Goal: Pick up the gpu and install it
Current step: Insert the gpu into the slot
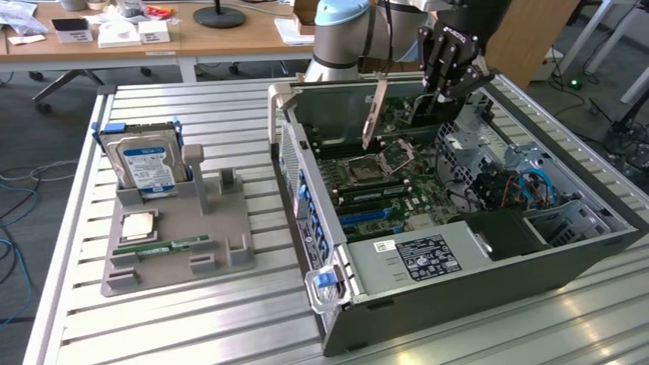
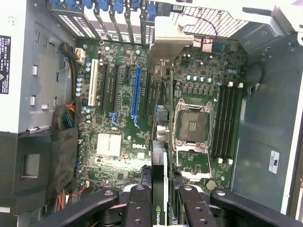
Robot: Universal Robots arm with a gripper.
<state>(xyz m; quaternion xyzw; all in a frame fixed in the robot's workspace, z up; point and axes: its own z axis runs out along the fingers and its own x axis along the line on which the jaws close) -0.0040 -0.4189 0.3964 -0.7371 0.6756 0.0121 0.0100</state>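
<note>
My gripper [image 1: 449, 85] hangs over the open computer case [image 1: 304, 190] and is shut on the gpu [image 1: 379, 103]. The card hangs on edge above the motherboard, its pale metal end bracket pointing down toward the CPU socket area. In the wrist view the gpu [image 2: 160, 142] appears edge-on between my black fingers [image 2: 138, 204], with its bracket end toward the case's rear slot openings. My gripper [image 2: 161, 201] clamps the card's dark face near a green logo. The long blue expansion slot [image 2: 137, 94] lies just beside the card's line, apart from it.
The motherboard carries an open CPU socket [image 2: 193, 125] and several RAM slots [image 2: 226, 120]. Cable bundles and a drive bay fill the case's exterior-view right. A grey fixture [image 1: 182, 236] on the slatted table holds a hard drive [image 1: 150, 163], a CPU and a RAM stick [image 1: 163, 247].
</note>
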